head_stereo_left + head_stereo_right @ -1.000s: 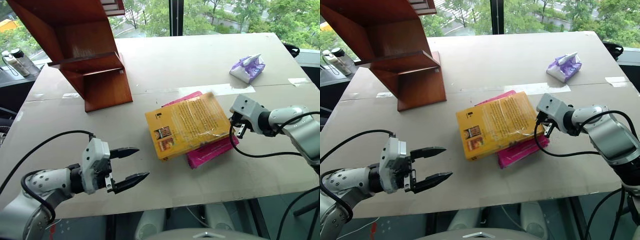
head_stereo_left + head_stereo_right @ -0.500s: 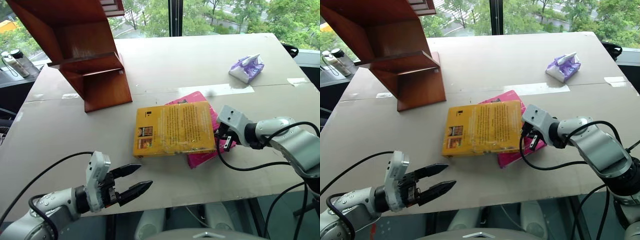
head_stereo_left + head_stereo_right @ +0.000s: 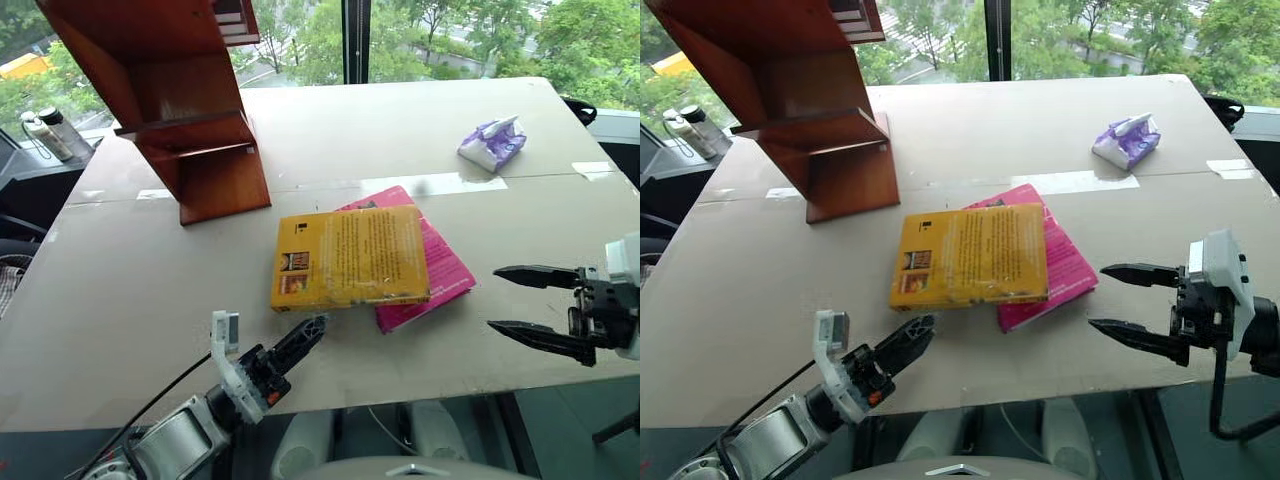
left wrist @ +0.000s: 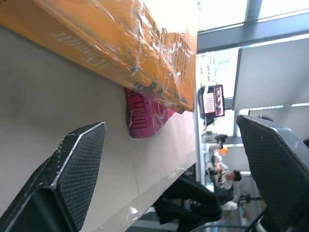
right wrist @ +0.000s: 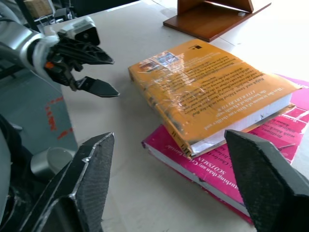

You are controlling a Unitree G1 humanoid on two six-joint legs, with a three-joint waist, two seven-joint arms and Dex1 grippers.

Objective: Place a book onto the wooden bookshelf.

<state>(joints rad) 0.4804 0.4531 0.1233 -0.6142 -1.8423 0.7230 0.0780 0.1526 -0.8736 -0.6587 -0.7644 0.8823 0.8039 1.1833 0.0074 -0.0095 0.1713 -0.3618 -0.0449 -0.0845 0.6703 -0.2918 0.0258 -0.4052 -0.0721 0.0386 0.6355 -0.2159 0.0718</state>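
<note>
The glossy yellow paperback book [image 3: 350, 258] lies flat near the middle of the pale bench [image 3: 130, 290], resting on top of a magenta-pink book [image 3: 438, 275] that sticks out from under it on my right. Its cover faces up, with small pictures near the edge on my left. Neither of my claws touches it.

My left claw [image 3: 305, 335] sits low at the near edge of the bench, just in front of the yellow book's near-left corner, pointing forward and to the right. From the head views its black fingers overlap, so I judge the gap mainly from my left wrist view, where the two fingertips [image 4: 79, 164] stand well apart with nothing between them.

My right claw [image 3: 520, 300] hangs by the right edge of the bench, clear of both books, the forearm drawn in and the fingers pointing left across the bench. Its fingers are spread wide, one above the other, and hold nothing.

The large reddish-brown polished wooden bookshelf [image 3: 175, 110] with slanted boards stands at the far left of the bench, well apart from the books. A purple-and-white tissue pack [image 3: 492, 142] lies at the far right.
</note>
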